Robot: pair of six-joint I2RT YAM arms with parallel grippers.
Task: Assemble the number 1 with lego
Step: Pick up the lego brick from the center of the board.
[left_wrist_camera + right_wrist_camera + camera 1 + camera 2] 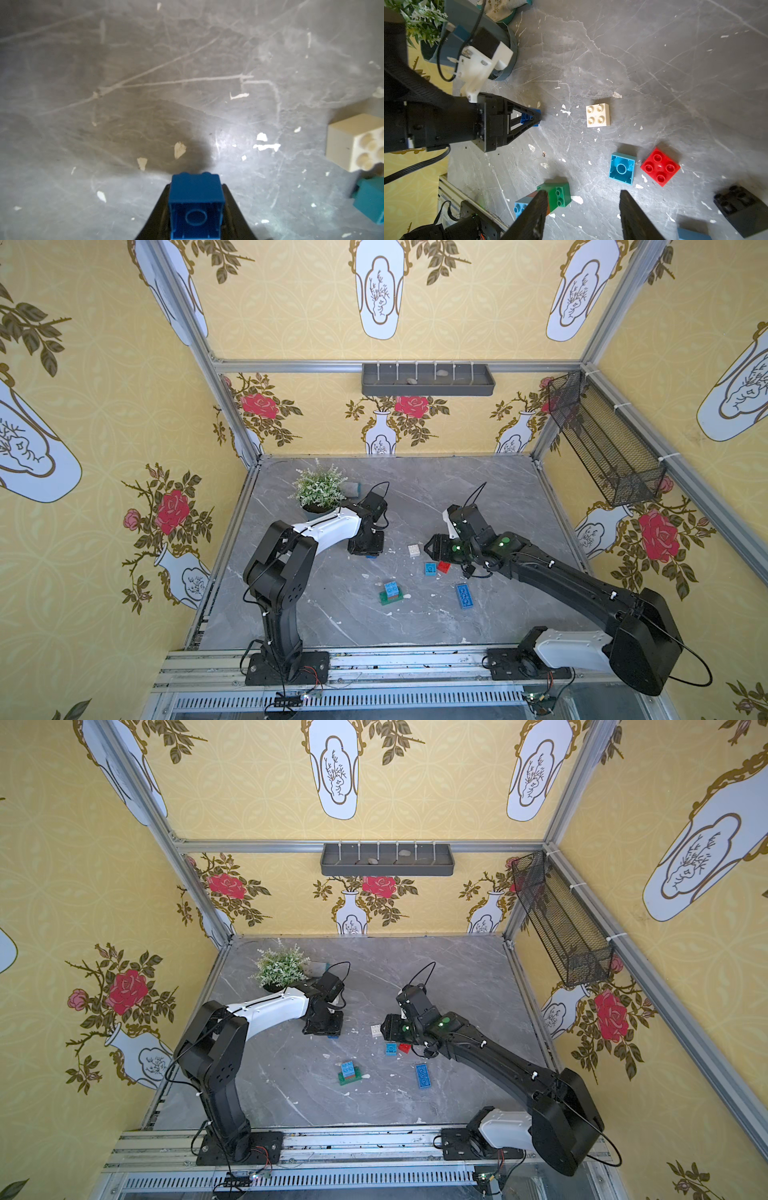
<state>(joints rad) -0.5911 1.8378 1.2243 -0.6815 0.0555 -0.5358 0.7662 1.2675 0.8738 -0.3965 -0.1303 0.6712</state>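
Note:
My left gripper is shut on a blue square lego brick, whose hollow underside faces the wrist camera. In a top view this gripper points down at the table and only a sliver of the blue brick shows. My right gripper hangs open and empty above the table. Beyond it lie a white brick, an upturned light blue brick and a red brick. A black brick sits to one side. A stack has a green base, an orange-brown brick and a light blue top. A long blue brick lies near the right arm.
A potted plant stands at the back left of the grey marble table, close behind my left arm. A grey shelf tray hangs on the back wall and a black mesh basket on the right wall.

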